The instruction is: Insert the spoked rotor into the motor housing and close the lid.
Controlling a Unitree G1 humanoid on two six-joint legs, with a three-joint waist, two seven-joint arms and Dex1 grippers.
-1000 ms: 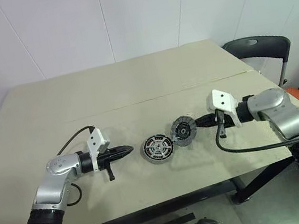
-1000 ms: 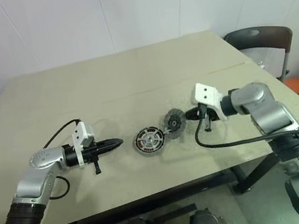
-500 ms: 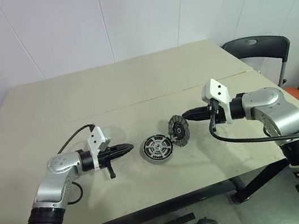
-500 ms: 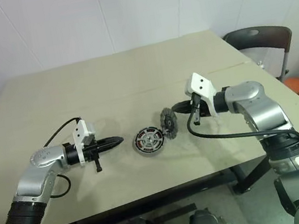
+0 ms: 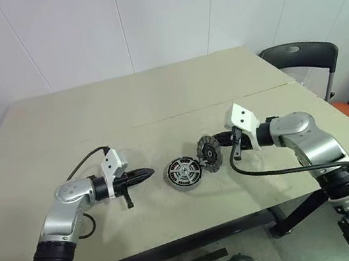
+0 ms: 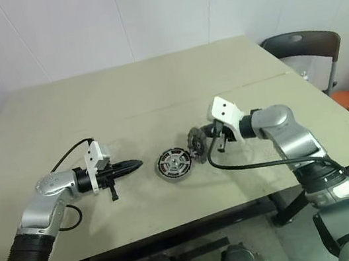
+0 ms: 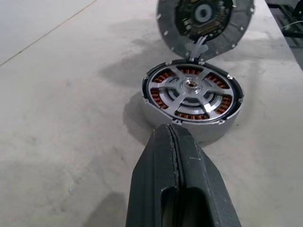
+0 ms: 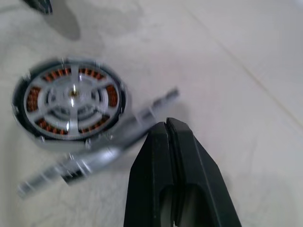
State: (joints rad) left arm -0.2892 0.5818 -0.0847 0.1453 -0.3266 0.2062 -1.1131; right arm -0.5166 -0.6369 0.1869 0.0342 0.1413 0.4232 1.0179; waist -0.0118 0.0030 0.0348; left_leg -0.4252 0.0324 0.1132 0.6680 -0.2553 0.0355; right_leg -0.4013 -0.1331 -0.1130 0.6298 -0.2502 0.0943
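White wall panels back a beige table (image 5: 155, 93) with a thin seam running across its top, and a dark chair (image 5: 303, 58) stands past its far right corner. At the centre of the scene, the right gripper (image 5: 218, 140) has its two black fingers pressed together with nothing between them, its tip just beside the back of the lid (image 5: 210, 153); whether it touches the lid cannot be told. The lid stands tilted up on edge, its lower rim meeting the right side of the motor housing (image 5: 183, 172), its inner face with a dark centre and pale outer ring turned toward the housing. The housing lies flat on the table near the front edge, a round grey puck. Inside it sits the spoked rotor (image 7: 191, 92), its silver rim and spokes level with the housing wall, and copper-coloured windings (image 7: 185, 71) show through the gaps between the spokes. To the left of the housing, the left gripper (image 5: 147, 172) lies low over the tabletop, fingers likewise shut on nothing, its tip pointing at the housing and a short gap away from it. A black cable (image 5: 86, 162) loops from the left wrist. No brand, label or writing can be read on any part.
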